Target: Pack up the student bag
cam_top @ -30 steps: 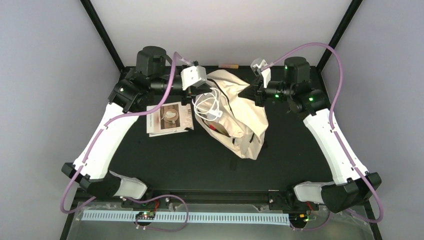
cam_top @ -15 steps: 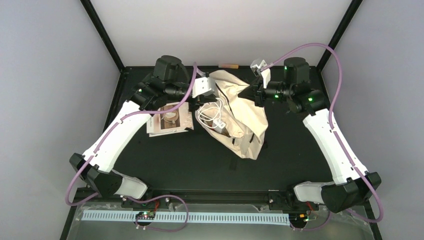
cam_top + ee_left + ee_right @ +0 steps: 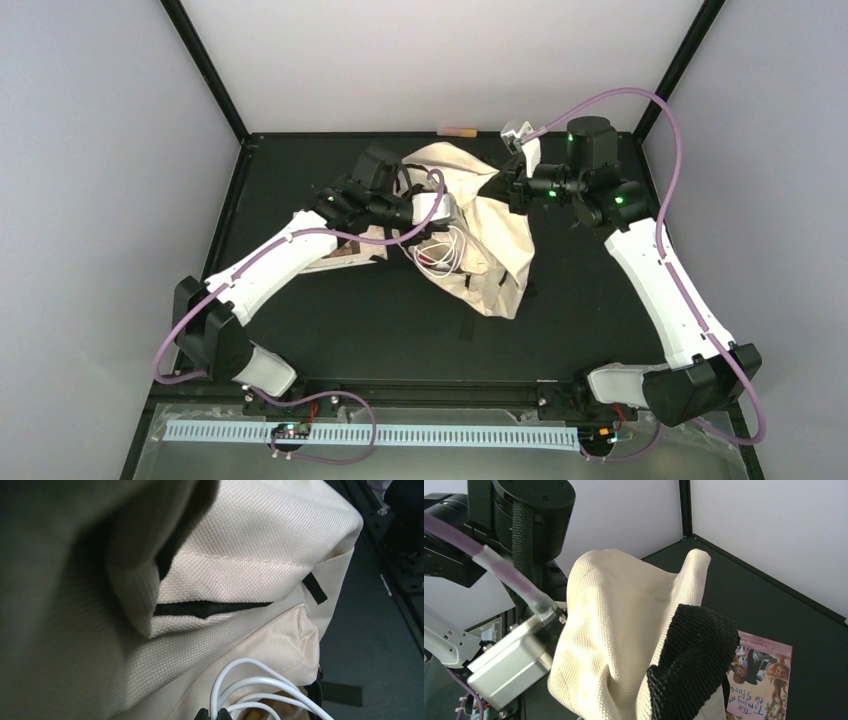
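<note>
Black tabletop, pale walls on three sides. One student bag slumps at the far middle of it, mouth agape. My right tool is pinched tight on the bag's far rim, holding it raised. My left tool, closed above the bag's mouth, grips one white cable (loops dangling). One paperback lies left of the bag.

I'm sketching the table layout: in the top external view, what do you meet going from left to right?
Left arm's base → booklet, partly under that arm → white cable → student bag, its cream body → right arm's base.
</note>
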Robot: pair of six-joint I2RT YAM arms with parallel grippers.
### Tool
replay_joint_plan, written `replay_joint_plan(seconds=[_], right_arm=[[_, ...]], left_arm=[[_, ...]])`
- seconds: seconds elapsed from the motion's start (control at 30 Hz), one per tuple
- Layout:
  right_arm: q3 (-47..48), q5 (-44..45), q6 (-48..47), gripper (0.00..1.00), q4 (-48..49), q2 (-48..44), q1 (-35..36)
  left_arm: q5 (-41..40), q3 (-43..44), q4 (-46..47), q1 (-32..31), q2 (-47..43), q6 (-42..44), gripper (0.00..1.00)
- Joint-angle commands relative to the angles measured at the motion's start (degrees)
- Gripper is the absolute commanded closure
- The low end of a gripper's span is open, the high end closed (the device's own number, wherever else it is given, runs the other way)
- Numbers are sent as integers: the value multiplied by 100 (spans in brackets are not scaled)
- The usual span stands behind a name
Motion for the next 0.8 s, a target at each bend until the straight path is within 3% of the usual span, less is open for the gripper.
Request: replay_joint_plan(seconds=[0.0, 0.27, 0.5, 0.67, 0.77], right_arm=[[-16, -313, 118, 99, 536, -213, 25], [13, -277, 127, 99, 523, -229, 27], [-9, -263, 119, 99, 523, -204, 25], [-36, -267, 128, 99, 511, -184, 24], [-24, -247, 121, 99, 515, -188, 24]], left_arm=[[-183, -252, 396, -132, 136, 574, 98], [-743, -377, -247, -163, 702, 987, 98], [-1021, -1247, 263, -167, 596, 1620, 99], [-1593, -1346, 232, -166, 907, 1957, 89], [-2156, -1206, 353, -171, 1138, 1751, 78]])
